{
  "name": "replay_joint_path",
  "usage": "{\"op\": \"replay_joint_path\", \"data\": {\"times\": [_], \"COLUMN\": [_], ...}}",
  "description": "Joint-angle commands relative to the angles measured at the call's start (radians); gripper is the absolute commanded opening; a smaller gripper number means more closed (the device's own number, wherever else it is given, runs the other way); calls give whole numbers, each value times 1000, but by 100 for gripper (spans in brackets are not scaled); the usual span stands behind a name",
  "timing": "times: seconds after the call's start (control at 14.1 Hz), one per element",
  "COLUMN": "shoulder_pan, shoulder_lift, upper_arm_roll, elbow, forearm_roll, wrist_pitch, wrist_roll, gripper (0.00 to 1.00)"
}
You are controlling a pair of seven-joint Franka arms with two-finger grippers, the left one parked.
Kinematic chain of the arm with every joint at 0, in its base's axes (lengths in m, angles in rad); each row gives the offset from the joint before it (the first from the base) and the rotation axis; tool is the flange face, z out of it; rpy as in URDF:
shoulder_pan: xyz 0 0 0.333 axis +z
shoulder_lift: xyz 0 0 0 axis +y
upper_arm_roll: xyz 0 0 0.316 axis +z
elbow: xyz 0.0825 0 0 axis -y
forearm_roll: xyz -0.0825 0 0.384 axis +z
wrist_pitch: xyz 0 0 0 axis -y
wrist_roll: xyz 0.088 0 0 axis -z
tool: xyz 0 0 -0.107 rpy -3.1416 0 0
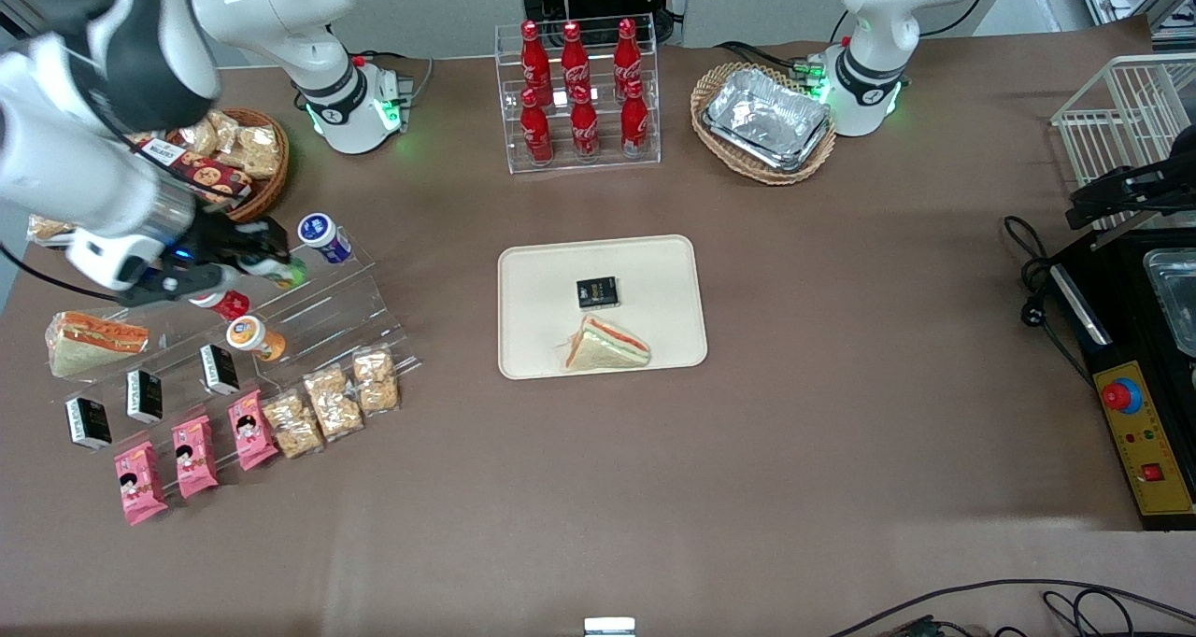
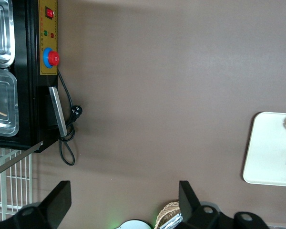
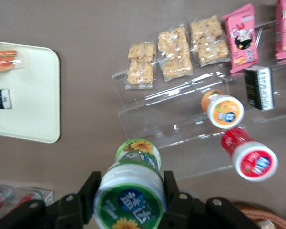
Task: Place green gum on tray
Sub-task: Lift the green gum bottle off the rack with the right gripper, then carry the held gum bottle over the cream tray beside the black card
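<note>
My right gripper is shut on the green gum, a small bottle with a white-and-green lid and yellow-green body. It holds the bottle above the clear stepped display rack at the working arm's end of the table; the bottle's green end sticks out of the fingers. The black fingers press the lid from both sides. The cream-beige tray lies at the table's middle with a wrapped sandwich and a small black box on it. The tray's corner also shows in the right wrist view.
On the rack are a blue-lidded bottle, a red bottle, an orange-lidded bottle, black boxes, pink packs and snack bags. A snack basket, a cola bottle stand and a foil-tray basket stand farther from the camera.
</note>
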Motion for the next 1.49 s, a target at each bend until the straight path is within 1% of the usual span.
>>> {"op": "replay_joint_path", "data": {"times": [0.0,0.14,0.28,0.43,0.57,0.85,0.99,1.13,1.28,1.42], "shoulder_pan": [-6,2,25,100,204,391,462,522,553,559], "shoulder_lift": [96,99,96,92,96,98,101,131,200,266], "upper_arm_roll": [-15,-10,2,28,41,39,39,39,39,39], "elbow": [254,304,298,293,281,146,37,-67,-118,-167], "forearm_roll": [-3,13,68,70,71,66,59,56,54,54], "wrist_pitch": [-204,-247,-255,-266,-232,-36,119,307,450,586], "wrist_roll": [-8,18,143,292,456,691,768,825,846,845], "gripper": [48,48,48,48,48,48,48,48,48,48]}}
